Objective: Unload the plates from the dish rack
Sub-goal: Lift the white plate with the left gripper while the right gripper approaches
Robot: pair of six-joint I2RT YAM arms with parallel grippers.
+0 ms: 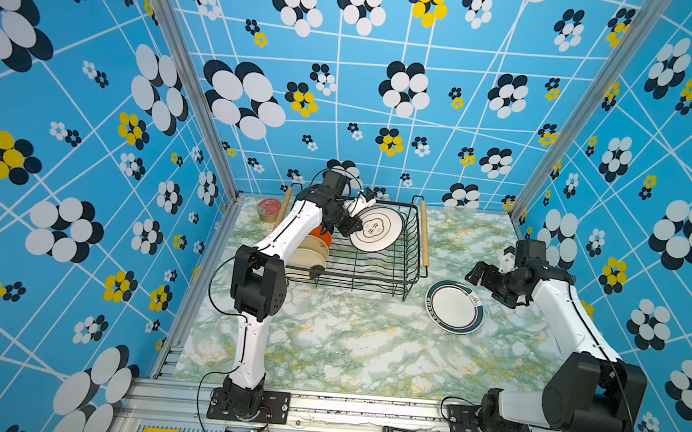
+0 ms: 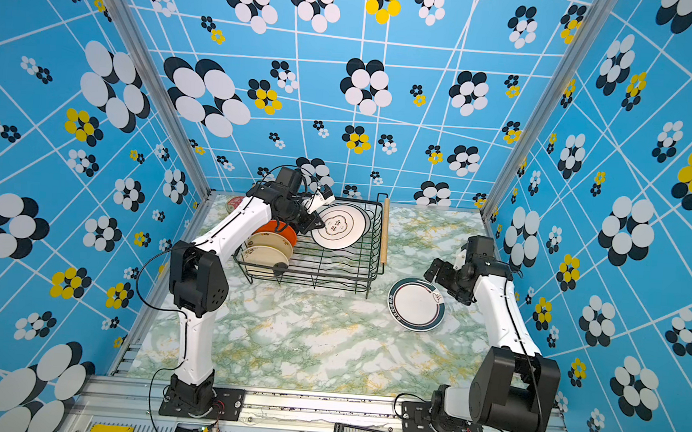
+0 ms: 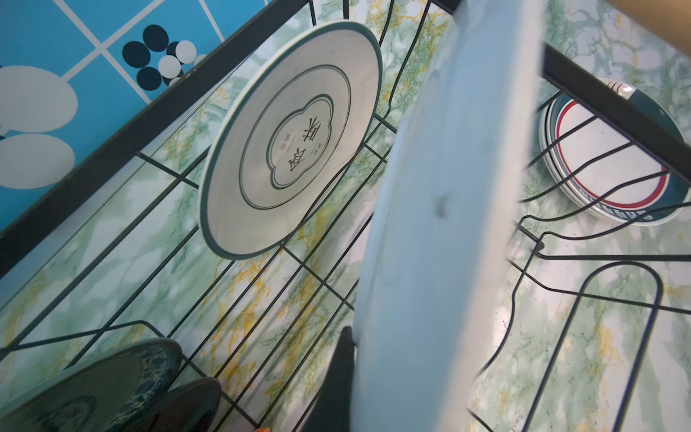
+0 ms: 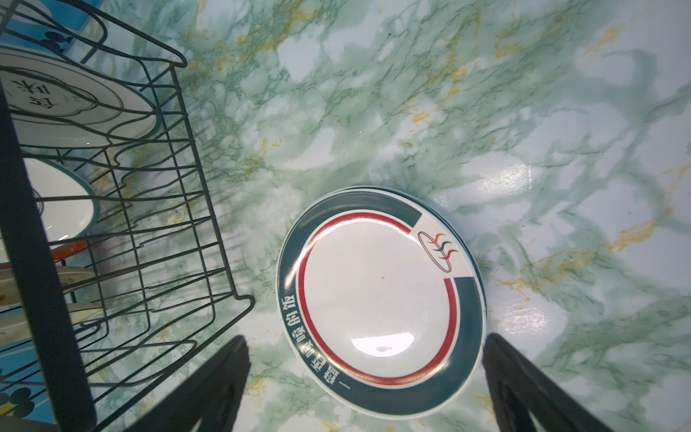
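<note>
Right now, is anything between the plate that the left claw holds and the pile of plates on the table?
Yes. The side wall of the dish rack and its wooden handle stand between the held plate and the stack, so it must rise over them. The right gripper, open, also hangs by the stack's far edge.

Dish rack point(image 1: 364, 283): thin black wire, matt; handles point(image 1: 425, 235) pale bare wood. Plate point(image 4: 377, 299) near right hand point(image 4: 366, 342): glossy glaze, bright glare. Bench point(image 1: 347, 350): smooth, marbled, shiny.
</note>
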